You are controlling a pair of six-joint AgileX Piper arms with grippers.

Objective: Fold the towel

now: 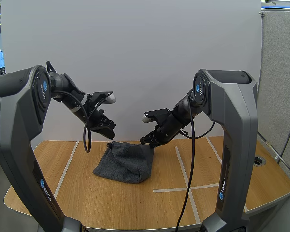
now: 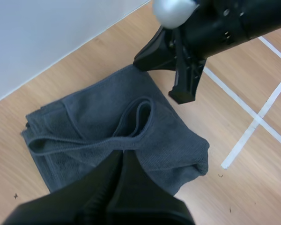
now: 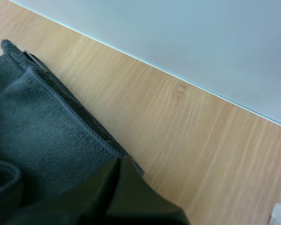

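My left hand (image 2: 123, 153) hangs just above a looped fold of the towel (image 2: 84, 112) — my right hand (image 3: 122, 160), closed tight, sits at its far corner.

Dk grey towel (image 1: 124, 163), folded, rumpled, mid table (image 1: 135, 205).

Left gripper (image 1: 110, 133) and right gripper (image 1: 146, 141) dipped low, pointing inward
both sets of fingers (image 2: 131, 180) pressed together tight

Grey towel (image 1: 124, 162) lies in a thick heap on the wooden tabletop (image 1: 232, 188), close to its far edge. Left gripper (image 1: 109, 133) hangs just above the towel's far left corner; right gripper (image 1: 146, 141) meets its far right corner.
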